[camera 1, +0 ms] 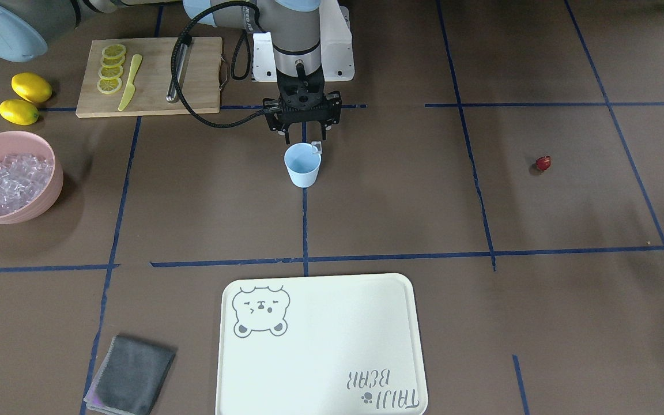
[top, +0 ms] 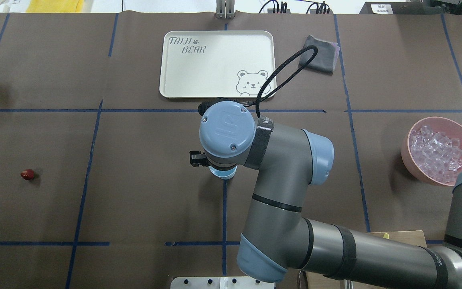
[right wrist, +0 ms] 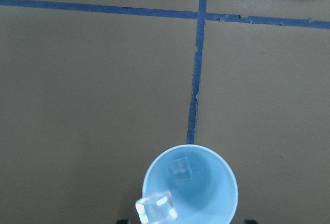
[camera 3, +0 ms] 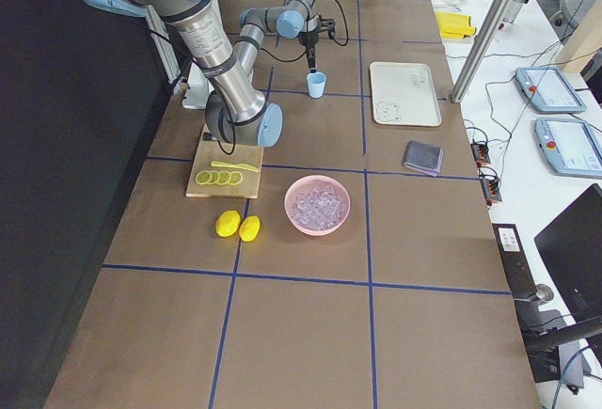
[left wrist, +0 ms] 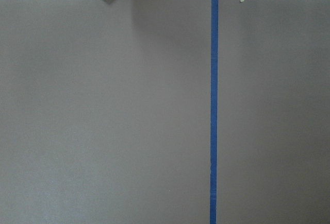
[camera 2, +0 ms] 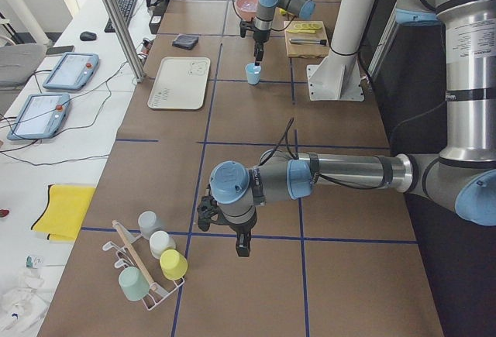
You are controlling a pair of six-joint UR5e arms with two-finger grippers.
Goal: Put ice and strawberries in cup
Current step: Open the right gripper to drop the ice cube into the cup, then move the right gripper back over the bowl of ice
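Note:
The light blue cup [camera 1: 302, 166] stands upright at the middle of the table. My right gripper [camera 1: 304, 138] hangs just above its rim, open, fingers spread wider than the cup mouth. One clear ice cube [right wrist: 154, 208] is at the cup's [right wrist: 191, 188] rim near one finger. Another ice cube [right wrist: 180, 170] lies inside on the bottom. More ice [camera 1: 6, 184] fills the pink bowl [camera 1: 44, 202]. The strawberry [camera 1: 543, 163] lies alone on the table, far from the cup. My left gripper [camera 2: 242, 245] shows only in the exterior left view, so I cannot tell its state.
A white tray [camera 1: 320, 346] lies across from the cup, a grey cloth [camera 1: 130, 374] beside it. A cutting board [camera 1: 147, 78] holds lemon slices and a yellow knife, with two lemons [camera 1: 25, 98] nearby. A rack of cups [camera 2: 151, 263] stands near the left arm.

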